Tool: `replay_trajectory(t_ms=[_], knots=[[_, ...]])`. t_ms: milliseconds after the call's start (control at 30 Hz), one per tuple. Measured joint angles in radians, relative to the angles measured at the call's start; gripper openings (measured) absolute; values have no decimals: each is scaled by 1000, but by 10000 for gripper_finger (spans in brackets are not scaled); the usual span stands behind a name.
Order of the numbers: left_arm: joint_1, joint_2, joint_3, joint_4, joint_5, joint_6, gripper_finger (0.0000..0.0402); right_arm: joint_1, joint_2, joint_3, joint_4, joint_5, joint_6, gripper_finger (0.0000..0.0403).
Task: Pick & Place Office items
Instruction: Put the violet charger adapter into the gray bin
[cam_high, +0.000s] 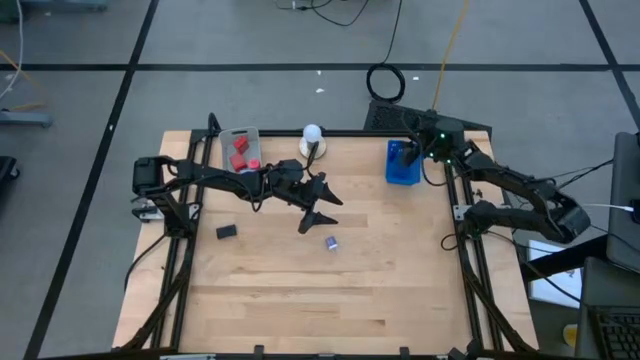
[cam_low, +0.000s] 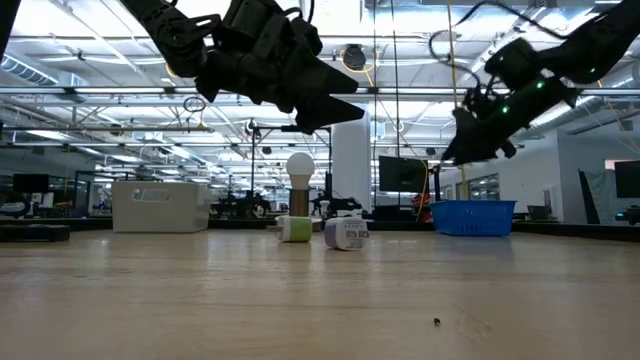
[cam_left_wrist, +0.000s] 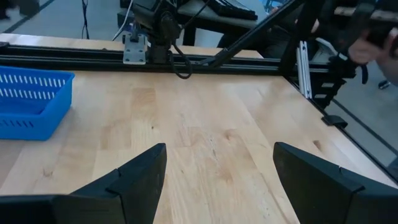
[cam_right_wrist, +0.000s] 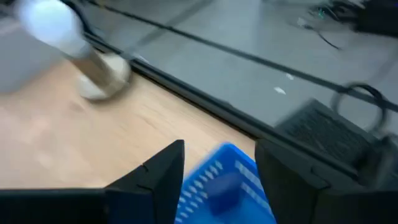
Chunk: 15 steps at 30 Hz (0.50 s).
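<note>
My left gripper hangs open, lifted well above the table's middle; nothing is between its fingers. Below and near it a small purple-and-white item lies on the wood, with a small green-and-white item beside it. A black item lies toward the left edge. Red items sit in the grey tray. My right gripper is open above the blue tray, in which a blue item lies.
A white ball on a round base stands at the far edge between the two trays. The blue tray also shows in the left wrist view. Bare wood fills the near half of the table. Dark frame rails line both sides.
</note>
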Motion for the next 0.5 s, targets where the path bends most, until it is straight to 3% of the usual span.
replay_trajectory(t_ms=[167,300,500], knots=[[0,0,0,-1,30,8,298,15,-124,0,-1,-118,53,198],[0,-37,0,11,61,27,298,93,-206,0,-6,-123,50,198],[0,-157,0,-145,60,109,298,228,-265,0,-7,-119,50,199]])
